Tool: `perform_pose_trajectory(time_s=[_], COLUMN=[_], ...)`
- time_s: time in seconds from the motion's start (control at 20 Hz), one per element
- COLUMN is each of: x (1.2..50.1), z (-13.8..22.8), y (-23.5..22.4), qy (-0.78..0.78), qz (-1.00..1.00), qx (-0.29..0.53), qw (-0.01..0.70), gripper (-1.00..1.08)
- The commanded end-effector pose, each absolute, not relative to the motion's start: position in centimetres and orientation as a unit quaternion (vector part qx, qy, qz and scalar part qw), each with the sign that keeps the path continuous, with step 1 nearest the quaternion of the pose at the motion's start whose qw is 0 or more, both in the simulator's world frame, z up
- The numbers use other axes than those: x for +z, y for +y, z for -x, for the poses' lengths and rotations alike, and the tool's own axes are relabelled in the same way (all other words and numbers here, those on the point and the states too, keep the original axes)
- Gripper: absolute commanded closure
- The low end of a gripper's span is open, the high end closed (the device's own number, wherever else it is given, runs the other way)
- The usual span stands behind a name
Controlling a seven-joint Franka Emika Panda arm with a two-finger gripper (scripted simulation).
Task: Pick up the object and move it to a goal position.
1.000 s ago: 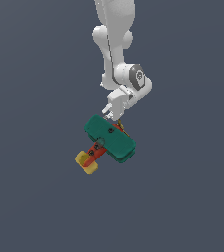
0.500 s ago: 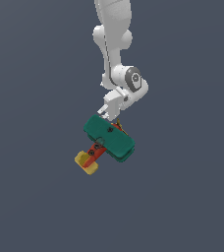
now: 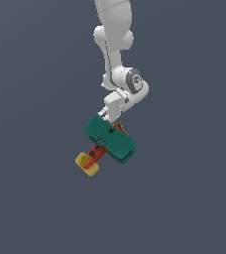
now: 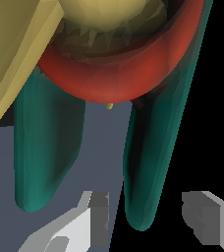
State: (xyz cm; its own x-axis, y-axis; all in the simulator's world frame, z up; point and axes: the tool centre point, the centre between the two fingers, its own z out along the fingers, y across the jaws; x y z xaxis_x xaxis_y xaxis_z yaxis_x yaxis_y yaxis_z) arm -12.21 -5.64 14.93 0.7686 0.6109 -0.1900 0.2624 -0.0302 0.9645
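Object (image 3: 110,140): one toy piece, with two teal-green slabs, one red-orange stem and one yellow end block, the block pointing down toward the exterior view's left. It sits directly under my tool (image 3: 111,119), tilted. My single white arm (image 3: 116,44) comes down from above, bends at the wrist and slants toward the slabs' upper edge. In the wrist view my two fingers (image 4: 95,216) stand apart, one teal prong (image 4: 148,162) reaching down between them, a second teal prong to the side, a red ring and a yellow part behind. Whether the pads touch the prong, I cannot tell.
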Motion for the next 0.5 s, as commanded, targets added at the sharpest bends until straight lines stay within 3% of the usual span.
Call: perform_pose_trajectory(time_s=[0.0,0.45], x=[14.9,14.7], z=[12.2,11.4], y=[-5.6,-6.8], qy=[0.310,0.310], qz=[-0.704,-0.704], qx=[0.140,0.140], qw=[0.623,0.623], gripper=[-0.20,-0.20])
